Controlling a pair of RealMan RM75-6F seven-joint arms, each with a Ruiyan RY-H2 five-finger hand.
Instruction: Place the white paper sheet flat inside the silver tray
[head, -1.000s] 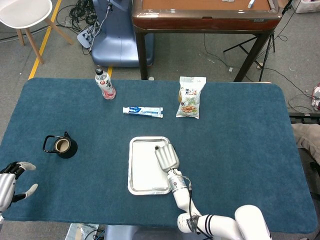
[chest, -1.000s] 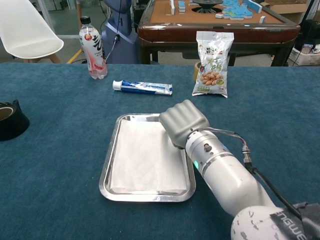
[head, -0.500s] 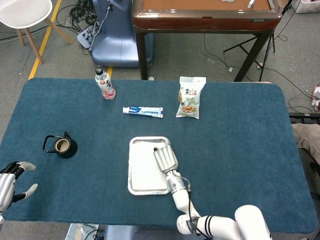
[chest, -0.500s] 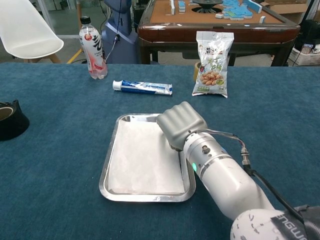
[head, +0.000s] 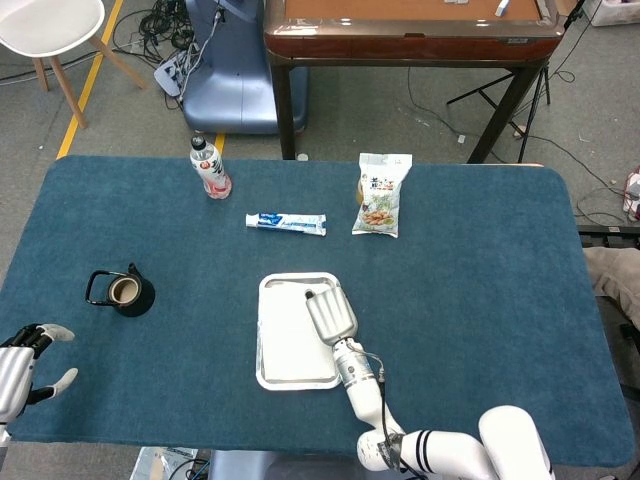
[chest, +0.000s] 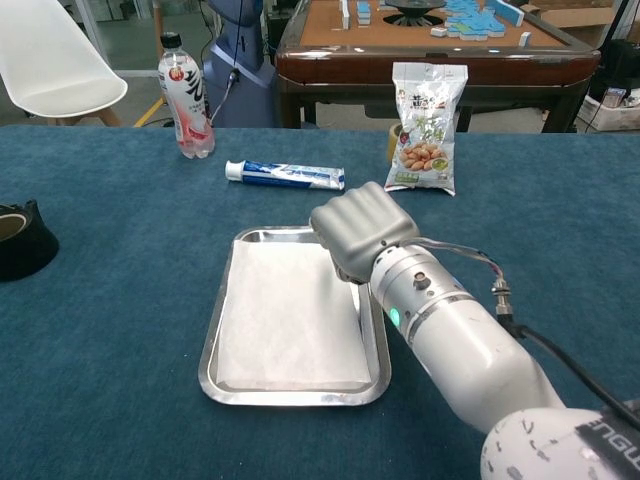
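Inside shiny tray (chest: 213, 345), paper (chest: 290, 320) (flat)

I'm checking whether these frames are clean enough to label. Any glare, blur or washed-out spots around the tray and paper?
Chest view: sharp; the silver tray rim shows bright reflections, and the white paper sheet keeps faint texture. Head view: sharp too, but the paper nearly blends into the tray, and the right hand covers part of it. Lighting is even, shadows soft.
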